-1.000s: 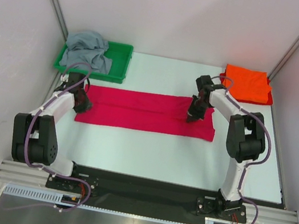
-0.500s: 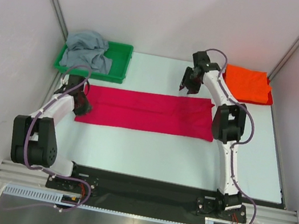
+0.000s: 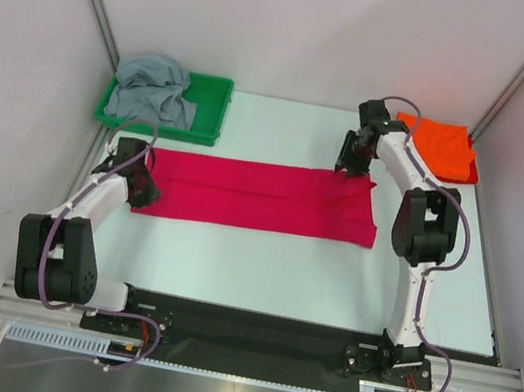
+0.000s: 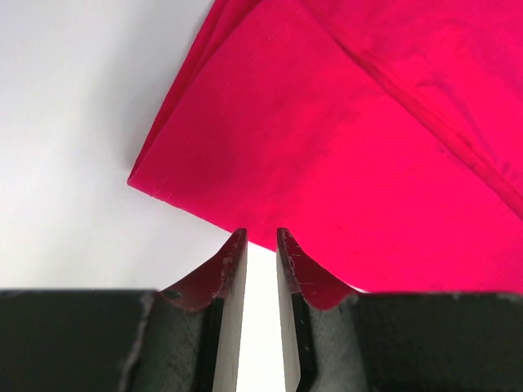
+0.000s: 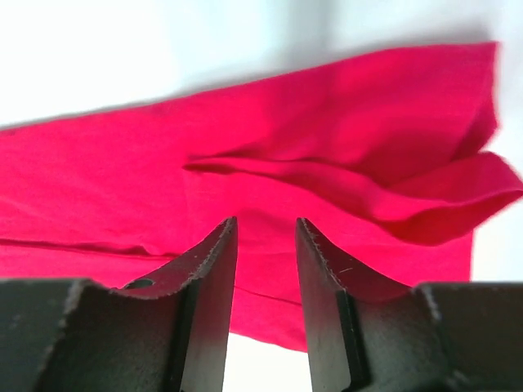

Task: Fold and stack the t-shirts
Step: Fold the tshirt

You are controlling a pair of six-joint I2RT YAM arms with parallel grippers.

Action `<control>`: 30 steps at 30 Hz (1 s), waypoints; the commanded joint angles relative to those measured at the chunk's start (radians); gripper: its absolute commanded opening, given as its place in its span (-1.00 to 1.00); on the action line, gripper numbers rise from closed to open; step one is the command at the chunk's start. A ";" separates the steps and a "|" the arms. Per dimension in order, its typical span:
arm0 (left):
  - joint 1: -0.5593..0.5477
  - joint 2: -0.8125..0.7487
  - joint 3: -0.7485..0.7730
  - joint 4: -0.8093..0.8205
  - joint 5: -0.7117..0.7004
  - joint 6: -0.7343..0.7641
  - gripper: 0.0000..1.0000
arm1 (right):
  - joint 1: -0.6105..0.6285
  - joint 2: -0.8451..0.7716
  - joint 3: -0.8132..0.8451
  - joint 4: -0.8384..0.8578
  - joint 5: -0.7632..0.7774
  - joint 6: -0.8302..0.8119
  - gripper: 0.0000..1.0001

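On the white table point(image 3: 260, 267), crimson-pink t-shirt point(image 3: 257, 195) lying as a long folded band; left gripper point(image 4: 260, 237) at its left end, fingers narrowly parted, empty; right gripper point(image 5: 265, 224) over its far right corner, fingers parted, empty; orange t-shirt point(image 3: 443, 149) folded far right; grey t-shirt point(image 3: 154, 86) heaped in green tray point(image 3: 211, 111).

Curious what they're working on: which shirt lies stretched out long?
The pink shirt, a long strip across the middle. The grey shirt is bunched on the green tray; the orange shirt is folded small at the far right.
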 commanded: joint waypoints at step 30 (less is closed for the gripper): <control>-0.004 -0.062 -0.016 0.018 0.024 0.048 -0.49 | 0.121 0.236 0.261 -0.068 0.012 -0.007 -0.39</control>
